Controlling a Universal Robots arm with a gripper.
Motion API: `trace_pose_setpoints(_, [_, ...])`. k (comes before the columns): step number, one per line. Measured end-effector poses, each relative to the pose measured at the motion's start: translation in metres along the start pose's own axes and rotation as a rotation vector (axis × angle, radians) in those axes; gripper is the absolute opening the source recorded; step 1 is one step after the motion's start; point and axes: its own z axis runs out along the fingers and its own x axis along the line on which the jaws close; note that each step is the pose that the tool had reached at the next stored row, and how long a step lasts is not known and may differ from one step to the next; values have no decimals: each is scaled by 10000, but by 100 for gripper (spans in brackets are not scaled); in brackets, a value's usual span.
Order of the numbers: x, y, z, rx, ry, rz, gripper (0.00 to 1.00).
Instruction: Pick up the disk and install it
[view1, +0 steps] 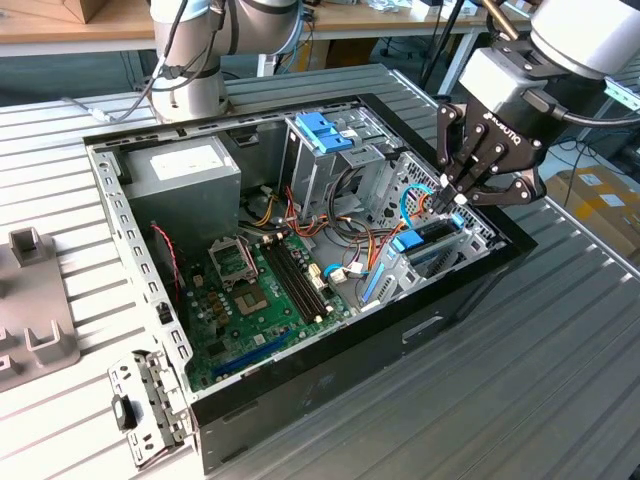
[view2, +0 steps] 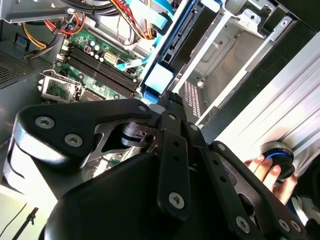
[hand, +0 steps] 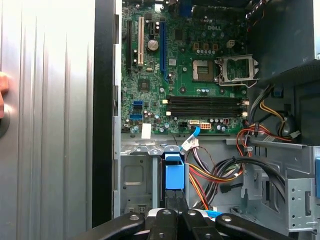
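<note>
We see the gripper (view1: 452, 196) low over the open computer case (view1: 330, 375), by its wall on the exterior view's right. Its fingers (hand: 170, 212) are shut close to the disk (view1: 425, 243). The disk stands on its edge in a metal bay (hand: 134, 177), right next to the green board (view1: 262, 300). In both wrist views its blue end (view2: 159, 77) sticks out past the fingers. A hand (view2: 267, 172) rests on the table (view1: 520, 390) outside the case.
</note>
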Motion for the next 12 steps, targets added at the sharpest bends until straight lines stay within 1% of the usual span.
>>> trace_pose_setpoints(5, [0,-47,6,-15,0,1,11])
trace_pose_setpoints(12, [1,-141,8,-39,1,4,11])
